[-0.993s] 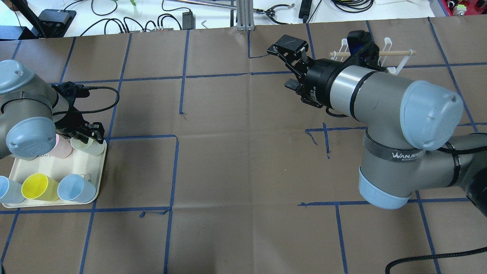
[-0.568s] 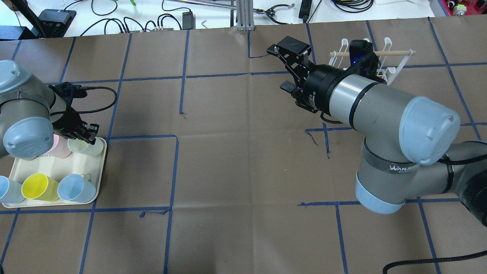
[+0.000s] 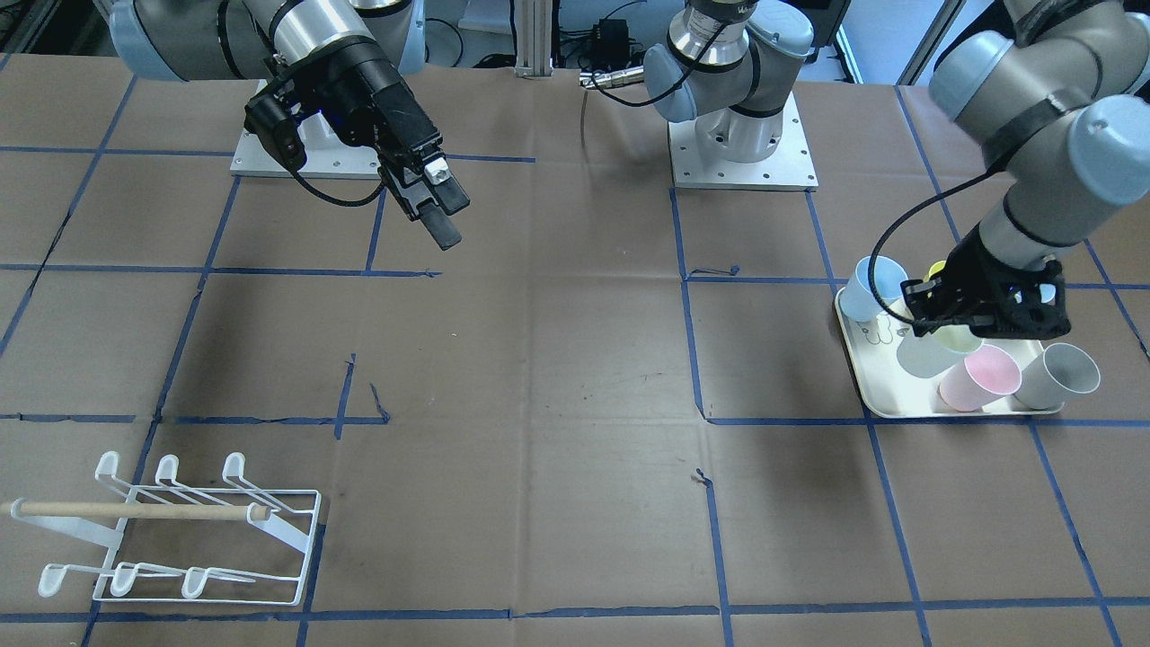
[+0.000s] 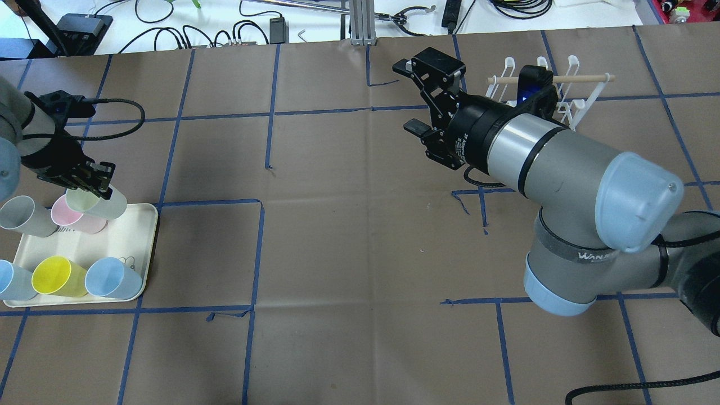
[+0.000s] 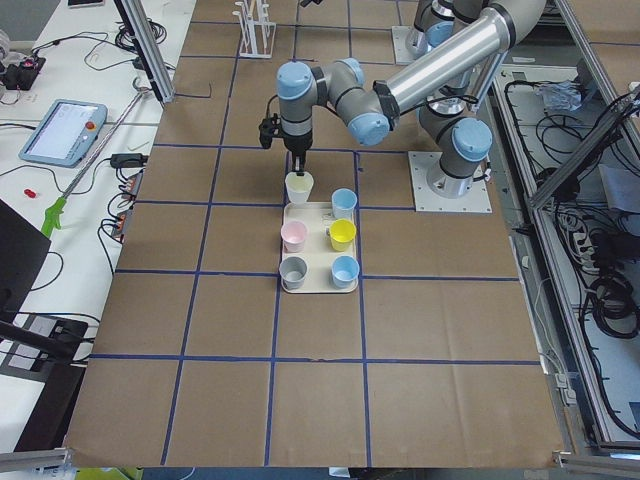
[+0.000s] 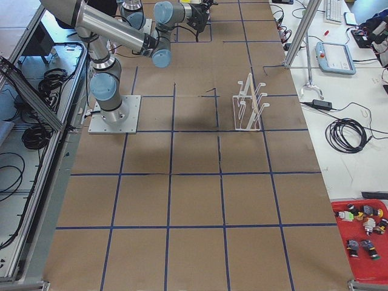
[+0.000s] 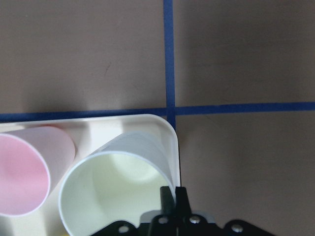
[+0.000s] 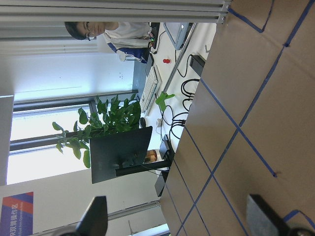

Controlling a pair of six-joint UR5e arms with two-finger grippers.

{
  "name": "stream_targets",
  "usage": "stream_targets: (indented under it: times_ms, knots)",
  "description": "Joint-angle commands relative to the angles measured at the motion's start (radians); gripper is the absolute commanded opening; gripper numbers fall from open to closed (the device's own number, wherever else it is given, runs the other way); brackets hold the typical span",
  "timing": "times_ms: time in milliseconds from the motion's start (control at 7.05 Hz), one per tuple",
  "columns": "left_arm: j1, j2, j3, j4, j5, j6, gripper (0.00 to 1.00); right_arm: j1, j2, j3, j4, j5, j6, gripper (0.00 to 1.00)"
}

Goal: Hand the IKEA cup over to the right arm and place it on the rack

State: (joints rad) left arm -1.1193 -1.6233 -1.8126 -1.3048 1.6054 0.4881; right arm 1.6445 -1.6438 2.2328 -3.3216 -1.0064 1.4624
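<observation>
My left gripper (image 4: 93,179) is shut on the rim of a pale green cup (image 4: 95,203) and holds it just above the far corner of the cream tray (image 4: 138,242). The left wrist view shows the cup (image 7: 110,194) tilted, with one finger inside its rim. From the front, the cup (image 3: 958,340) hangs under the left gripper (image 3: 975,310). My right gripper (image 4: 415,97) is open and empty, raised over the table's middle, pointing toward the left arm. The white wire rack (image 4: 565,93) with its wooden dowel stands behind the right arm, also seen from the front (image 3: 180,530).
On the tray sit a grey cup (image 4: 25,216), a pink cup (image 4: 70,218), a yellow cup (image 4: 53,275) and two blue cups (image 4: 111,278). Blue tape lines cross the brown table cover. Cables and gear lie beyond the far edge.
My left gripper has lifted the pale green cup off the tray and pulled back, uncovering the grey cup. My right arm has shifted a little, its gripper still open.
</observation>
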Motion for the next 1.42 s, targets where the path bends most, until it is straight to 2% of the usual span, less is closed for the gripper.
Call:
stream_targets:
  times_ms: [0,142,284,568,851,1135,1277]
  knots:
    - [-0.005,0.013,0.216,-0.271,-0.001,-0.002,0.0,0.001,-0.001,0.013,-0.036,0.002,0.14,1.0]
    - [-0.008,0.008,0.264,-0.312,-0.016,0.003,0.0,0.001,-0.001,0.018,-0.068,0.002,0.28,1.0]
    - [-0.013,-0.006,0.269,-0.294,-0.025,0.01,0.0,0.001,0.002,0.039,-0.113,0.002,0.344,1.0]
    - [-0.02,-0.01,0.234,-0.106,-0.239,0.068,0.0,0.001,0.012,0.065,-0.13,-0.021,0.311,1.0]
    - [-0.043,0.02,0.123,0.151,-0.486,0.122,0.0,0.003,0.013,0.082,-0.163,-0.145,0.114,1.0]
    - [-0.101,0.074,-0.058,0.53,-0.683,0.196,0.0,0.003,0.016,0.084,-0.177,-0.144,0.046,1.0]
    - [-0.131,0.103,-0.142,0.676,-0.715,0.195,0.0,0.006,0.024,0.082,-0.179,-0.143,0.039,1.0]
